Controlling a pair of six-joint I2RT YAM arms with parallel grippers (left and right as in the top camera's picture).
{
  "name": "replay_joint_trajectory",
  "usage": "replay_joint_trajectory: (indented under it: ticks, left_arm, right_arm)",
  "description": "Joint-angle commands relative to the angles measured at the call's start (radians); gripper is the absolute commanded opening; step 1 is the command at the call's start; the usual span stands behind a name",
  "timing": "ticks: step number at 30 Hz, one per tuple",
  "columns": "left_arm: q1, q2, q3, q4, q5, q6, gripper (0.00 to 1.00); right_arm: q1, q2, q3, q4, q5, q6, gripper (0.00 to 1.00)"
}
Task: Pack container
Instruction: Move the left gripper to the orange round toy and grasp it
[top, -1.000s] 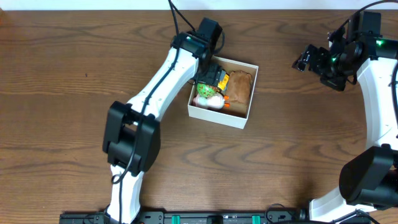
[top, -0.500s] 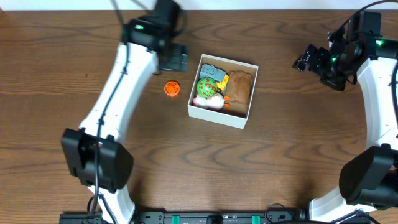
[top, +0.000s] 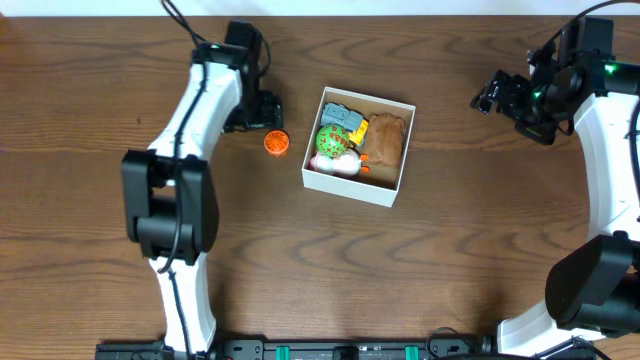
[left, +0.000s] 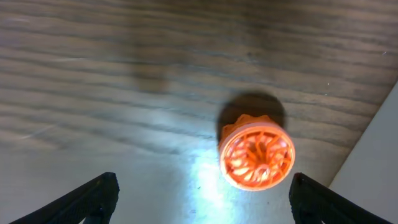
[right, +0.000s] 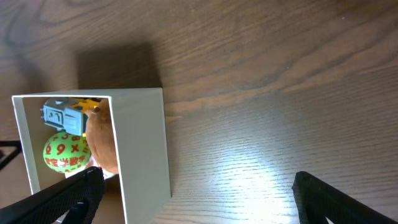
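Note:
The container is a white-walled box with a brown inside, at the table's middle; it also shows in the right wrist view. It holds a green ball, a blue-grey toy, a yellow piece, a brown toy and a white-pink toy. An orange wheel lies on the table left of the box, and in the left wrist view. My left gripper is open and empty, just above the wheel. My right gripper is open and empty, far right of the box.
The table is dark wood. A white box wall edge shows at the right of the left wrist view. The arms' bases stand at the front edge.
My left arm has drawn out of the box and swung left; it let go of the blue-grey toy, which now lies in the box. The right arm has not moved.

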Motion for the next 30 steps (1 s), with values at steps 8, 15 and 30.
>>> replay_joint_trajectory:
  ticks: [8,15,30]
  left_arm:
    - [-0.051,0.09,-0.006,0.014,0.011,0.07,0.88]
    - [-0.095,0.132,-0.006,0.011,0.006,0.074,0.88]
    - [-0.095,0.139,-0.017,0.029,-0.025,0.077,0.64]
  right_arm:
    - [0.013,0.003,-0.002,0.003,0.004,0.01,0.99]
    - [0.013,0.003,-0.002,0.002,0.004,0.01,0.99]
    - [0.013,0.003,-0.002,-0.018,0.004,0.009,0.99]
